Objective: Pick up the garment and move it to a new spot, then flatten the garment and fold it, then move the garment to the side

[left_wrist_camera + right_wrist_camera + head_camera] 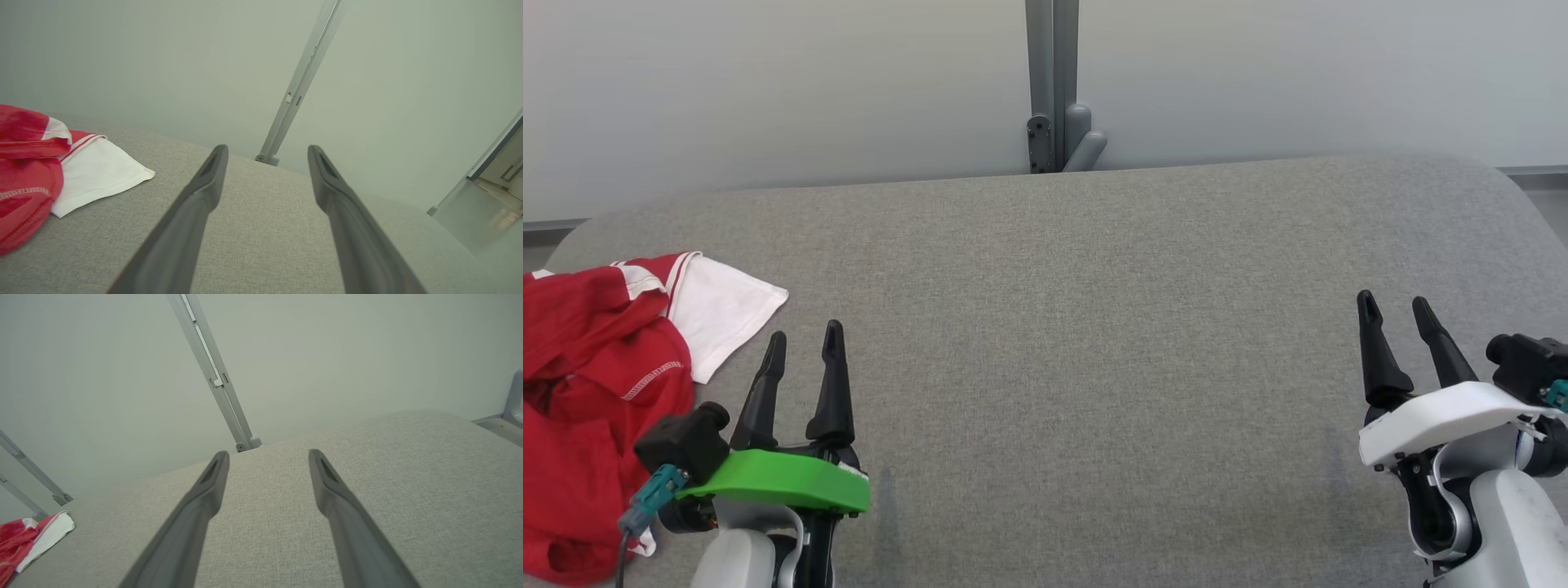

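We find the red-and-white garment [596,367] crumpled at the left edge of the table [1094,327], left gripper [805,331] and right gripper [1392,300] both spread and empty, so we judge every step not yet begun.

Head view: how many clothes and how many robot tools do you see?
Garments: 1, the red and white garment
Tools: 2, the left tool and the right tool, both open
Total: 3
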